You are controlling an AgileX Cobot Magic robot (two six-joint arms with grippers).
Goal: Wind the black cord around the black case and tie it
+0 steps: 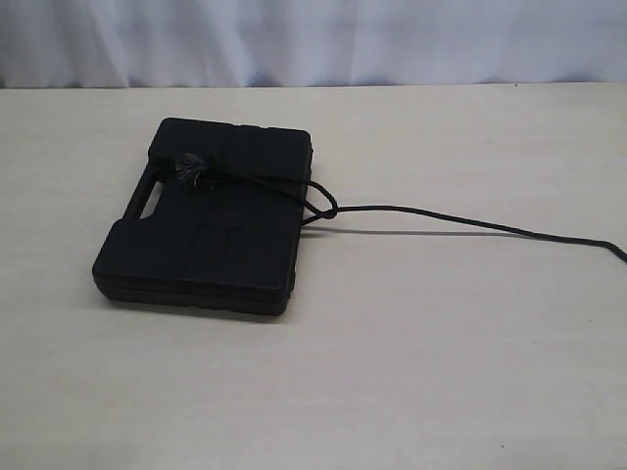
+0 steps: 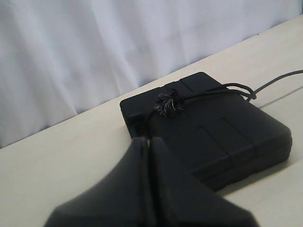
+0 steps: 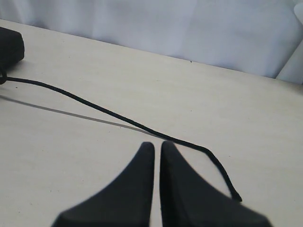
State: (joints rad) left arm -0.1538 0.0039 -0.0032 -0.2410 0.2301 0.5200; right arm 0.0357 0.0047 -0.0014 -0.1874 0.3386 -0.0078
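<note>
The black case [image 1: 206, 225] lies flat on the table, left of centre, with its handle slot at its left side. The black cord [image 1: 441, 213] has its frayed tufted end [image 1: 189, 172] on the lid, crosses the lid, loops at the case's right edge, then trails off right. Neither gripper shows in the exterior view. My left gripper [image 2: 147, 140] is shut and empty, held well back from the case [image 2: 227, 137]. My right gripper [image 3: 157, 144] is shut with nothing held, its tips well away from the cord [image 3: 94, 106], whose plain end [image 3: 236, 197] lies on the table.
The pale wooden table [image 1: 392, 372] runs wide in front of and to the right of the case. A white curtain [image 1: 313, 39] hangs behind the far edge. A corner of the case [image 3: 9, 45] shows far off in the right wrist view.
</note>
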